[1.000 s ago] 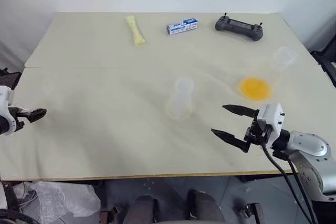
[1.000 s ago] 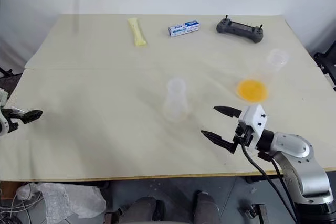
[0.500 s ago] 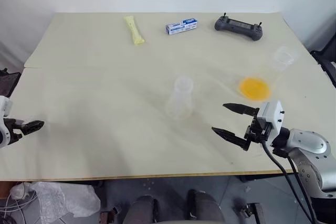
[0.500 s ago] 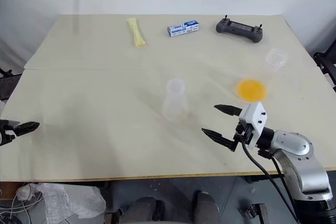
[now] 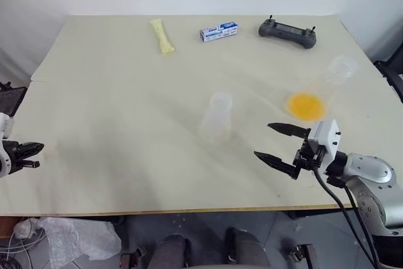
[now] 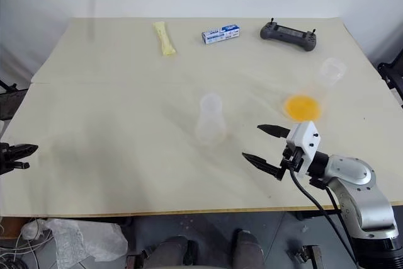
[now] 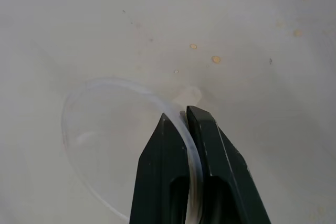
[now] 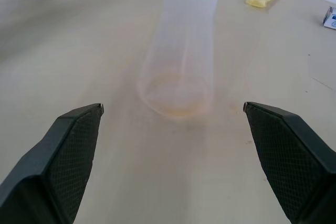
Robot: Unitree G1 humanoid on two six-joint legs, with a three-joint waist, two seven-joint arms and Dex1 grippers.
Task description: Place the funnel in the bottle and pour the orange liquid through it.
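Observation:
At the table's left edge my left gripper (image 5: 33, 149) is shut on the rim of the clear funnel (image 7: 105, 145), which lies on the table with its stem (image 7: 190, 95) pointing away. The bottle (image 5: 217, 118), an empty clear flask, stands upright mid-table. In the right wrist view the bottle (image 8: 184, 51) stands straight ahead of my open right gripper (image 5: 263, 140), a short way off. Past the right gripper, a second clear flask (image 5: 337, 70) holds the orange liquid (image 5: 306, 106) in its wide base.
Along the far side of the table lie a pale yellow packet (image 5: 162, 36), a small blue and white box (image 5: 218, 31) and a black controller (image 5: 286, 31). The table's front edge (image 5: 189, 211) runs just below both grippers.
The left gripper's fingers have closed on the funnel's rim, and the hand has drawn back a little toward the near left edge. The right gripper has stayed in place, open.

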